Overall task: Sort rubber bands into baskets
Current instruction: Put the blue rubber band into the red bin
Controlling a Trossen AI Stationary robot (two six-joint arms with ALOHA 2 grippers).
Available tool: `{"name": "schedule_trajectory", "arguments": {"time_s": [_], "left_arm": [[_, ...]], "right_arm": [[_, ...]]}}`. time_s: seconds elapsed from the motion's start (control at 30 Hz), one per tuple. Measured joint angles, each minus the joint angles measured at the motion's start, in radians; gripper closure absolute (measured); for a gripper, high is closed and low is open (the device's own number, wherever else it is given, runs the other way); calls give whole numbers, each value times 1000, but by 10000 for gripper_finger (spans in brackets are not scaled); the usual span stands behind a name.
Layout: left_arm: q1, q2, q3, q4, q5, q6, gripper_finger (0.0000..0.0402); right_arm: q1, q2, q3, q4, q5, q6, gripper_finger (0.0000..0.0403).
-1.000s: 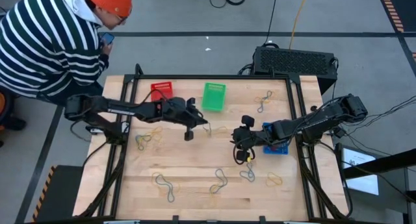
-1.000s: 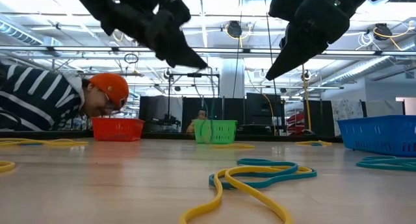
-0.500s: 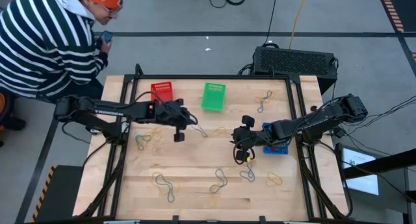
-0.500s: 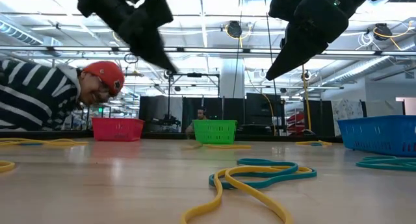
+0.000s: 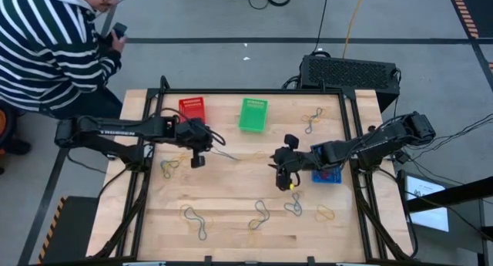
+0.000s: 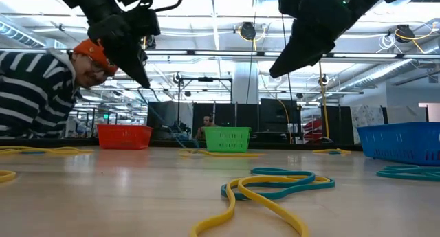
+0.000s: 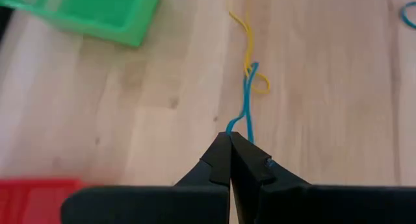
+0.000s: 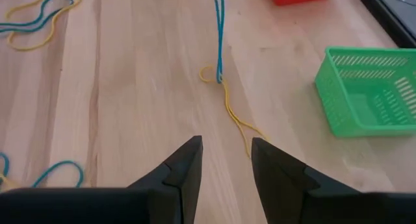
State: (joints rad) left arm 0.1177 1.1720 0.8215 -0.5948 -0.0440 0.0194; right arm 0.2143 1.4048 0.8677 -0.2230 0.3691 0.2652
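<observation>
My left gripper (image 7: 231, 136) hangs over the table's left middle (image 5: 209, 146), shut on a blue rubber band (image 7: 246, 97). That band's far end is tangled with a yellow rubber band (image 8: 237, 117) lying on the wood. My right gripper (image 8: 226, 146) hovers open over the table's centre-right (image 5: 280, 176), holding nothing. The red basket (image 5: 192, 108) and the green basket (image 5: 253, 114) stand on the table near its far edge. The blue basket (image 5: 327, 171) sits at the right, partly under my right arm. My left gripper pinches the near end of the blue band (image 7: 238, 125) between its two fingertips. The fingers slant down toward the table's right and lie along the band. The band runs taut from the fingertips down to the table (image 6: 172, 130), where its far end (image 8: 219, 71) hooks the yellow band.
Several loose bands lie about: near the front edge (image 5: 262, 213) (image 5: 194, 218), by the left rail (image 5: 171, 166), at the far right (image 5: 312, 119). A black box (image 5: 350, 72) stands beyond the far edge. A person in a striped top (image 5: 46, 50) leans in at the far left.
My left gripper has drawn back toward the table's left edge and tipped steeper, staying shut. The blue band has been pulled out taut behind it, dragging the yellow band along the wood. The person at the far left has shifted.
</observation>
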Motion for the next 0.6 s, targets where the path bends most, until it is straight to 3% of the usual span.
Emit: {"name": "schedule_trajectory", "arguments": {"time_s": [0.3,0.47,0.6], "left_arm": [[0,-129,0,-28,-146,-66,401],[-9,-175,0,65,-44,-50,401],[-31,-186,0,163,118,-13,401]], "right_arm": [[-6,1,0,19,0,-1,277],[-6,2,0,22,0,-11,277],[-6,2,0,25,0,-16,277]]}}
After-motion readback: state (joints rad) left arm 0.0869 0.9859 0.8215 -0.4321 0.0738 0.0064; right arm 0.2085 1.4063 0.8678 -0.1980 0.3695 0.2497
